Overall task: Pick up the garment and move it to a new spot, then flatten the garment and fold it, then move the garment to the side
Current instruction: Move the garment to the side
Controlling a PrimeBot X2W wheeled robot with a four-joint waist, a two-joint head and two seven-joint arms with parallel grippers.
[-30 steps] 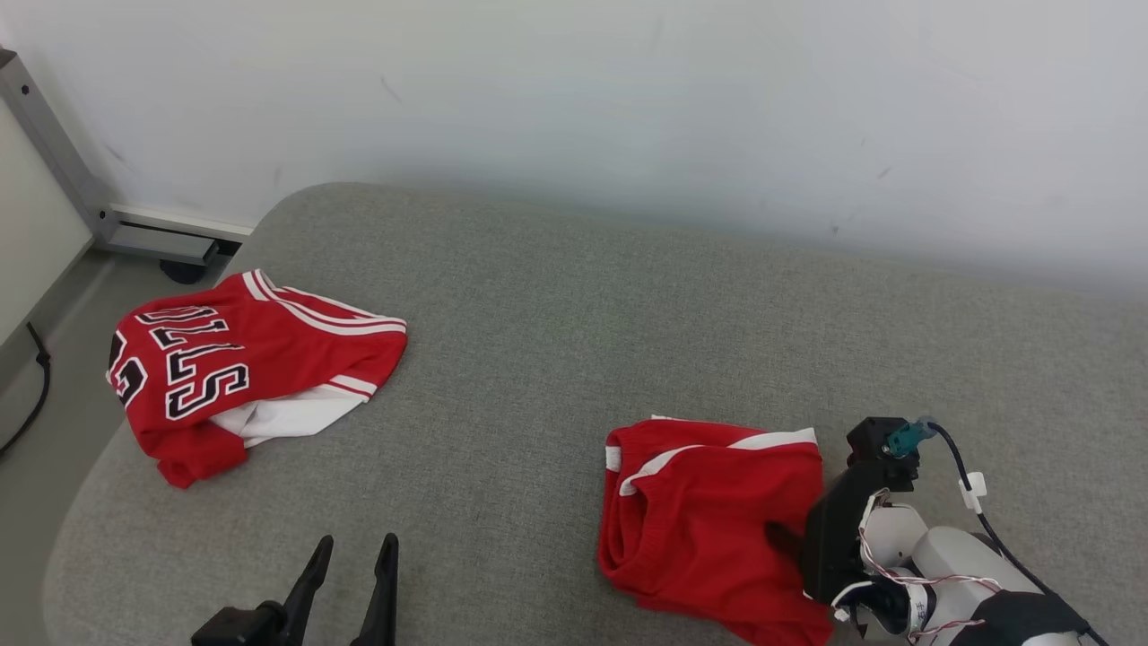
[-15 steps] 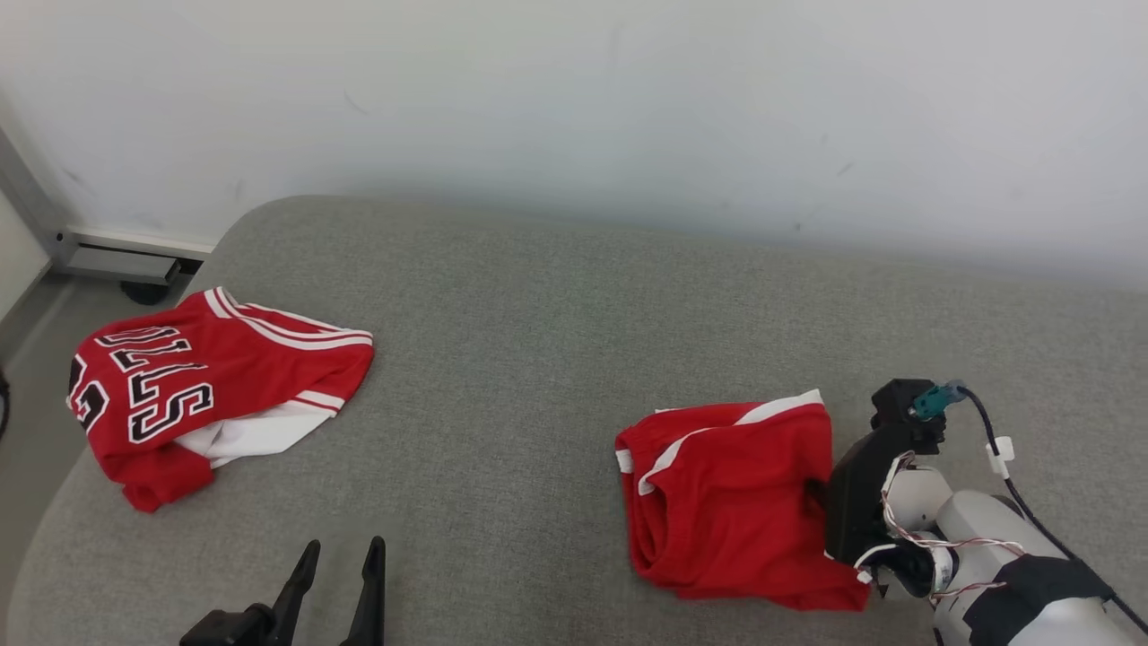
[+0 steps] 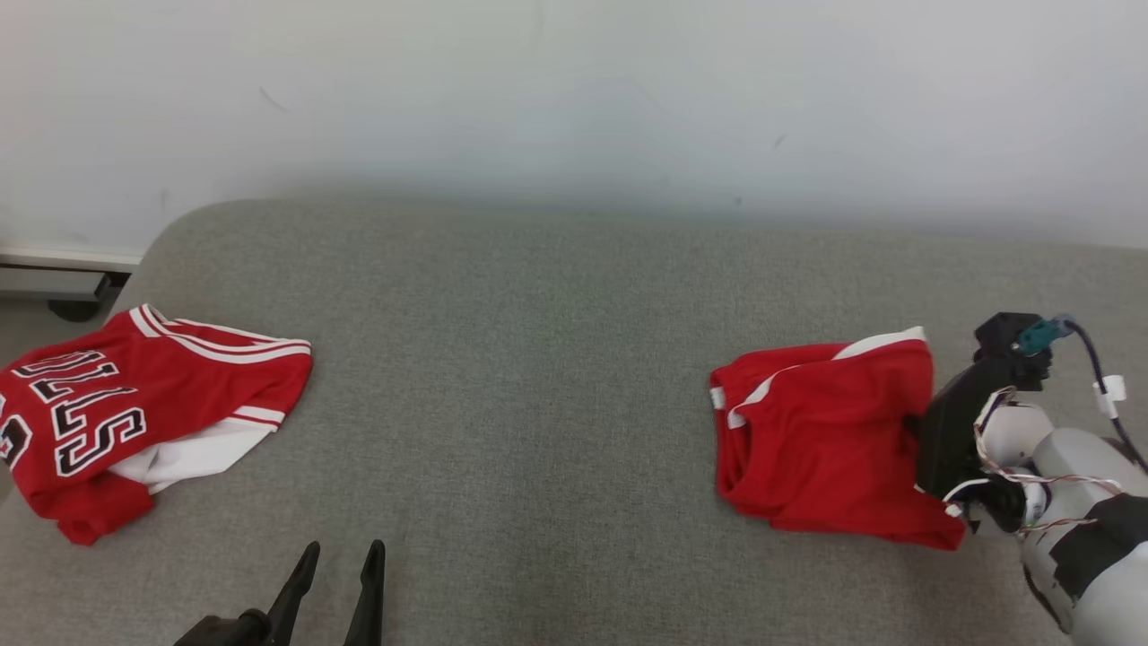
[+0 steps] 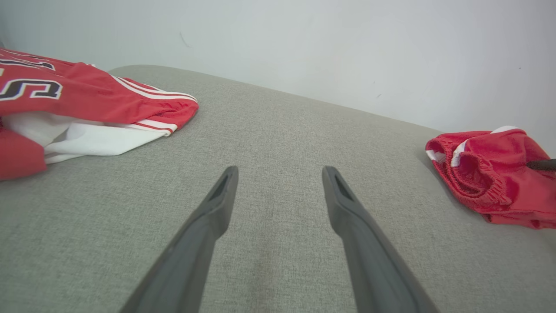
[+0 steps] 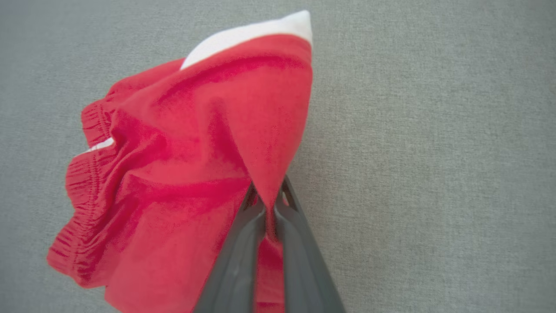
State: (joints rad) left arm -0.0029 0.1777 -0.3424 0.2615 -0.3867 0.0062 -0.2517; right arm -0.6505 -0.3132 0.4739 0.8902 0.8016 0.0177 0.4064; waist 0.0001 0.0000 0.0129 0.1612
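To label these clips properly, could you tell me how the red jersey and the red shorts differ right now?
The jersey bears black-and-white lettering; the shorts are plain red with white trim. The jersey lies untouched on the robot's left; the shorts are pinched in the shut right tool. Both are red, crumpled, and on the grey cushion.
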